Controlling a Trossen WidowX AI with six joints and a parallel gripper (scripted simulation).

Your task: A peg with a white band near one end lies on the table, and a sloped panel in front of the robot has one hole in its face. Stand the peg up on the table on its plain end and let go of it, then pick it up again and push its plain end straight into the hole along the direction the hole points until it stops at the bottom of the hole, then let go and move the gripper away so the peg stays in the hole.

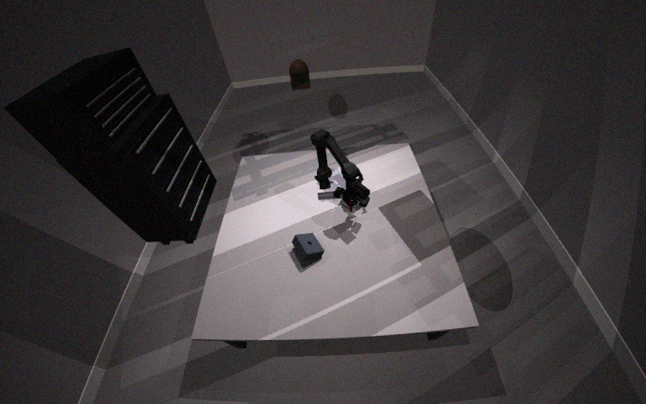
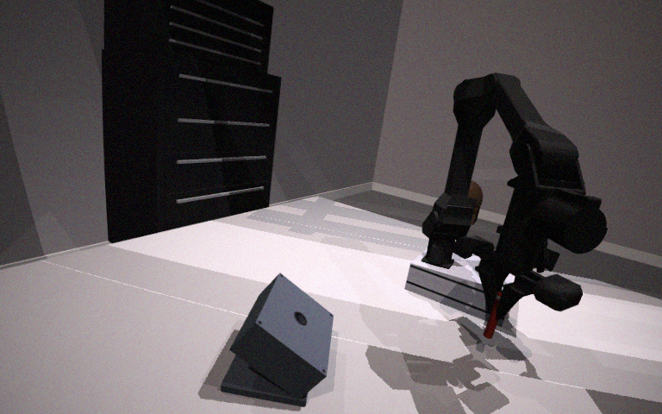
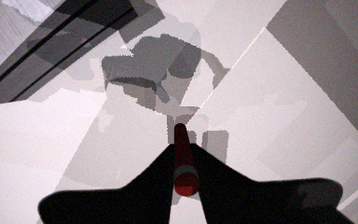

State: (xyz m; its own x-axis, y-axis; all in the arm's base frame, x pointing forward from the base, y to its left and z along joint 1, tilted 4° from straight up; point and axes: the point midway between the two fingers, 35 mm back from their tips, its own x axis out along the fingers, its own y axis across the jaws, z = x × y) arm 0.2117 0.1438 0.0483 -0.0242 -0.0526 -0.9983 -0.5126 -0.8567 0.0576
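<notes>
The red peg (image 1: pixel 351 206) (image 2: pixel 491 316) (image 3: pixel 185 177) is nearly upright, leaning slightly, with its lower plain end clear of the table top (image 1: pixel 333 295) (image 2: pixel 146 263). My gripper (image 1: pixel 352 202) (image 2: pixel 497 296) (image 3: pixel 182 148) is shut on the peg's upper part, one dark finger on each side. The white band shows between the fingers. The sloped grey panel (image 1: pixel 304 251) (image 2: pixel 280 336) sits on its dark base to the front left of the gripper, well apart from it. Its single round hole (image 1: pixel 309 242) (image 2: pixel 300 318) is open and faces up and toward the arm.
The arm's base stands on a grey mounting block (image 2: pixel 436 283) just behind the gripper. A tall black drawer cabinet (image 1: pixel 124 142) (image 2: pixel 195 122) stands off the table at the left. A small brown object (image 1: pixel 299 73) sits by the far wall.
</notes>
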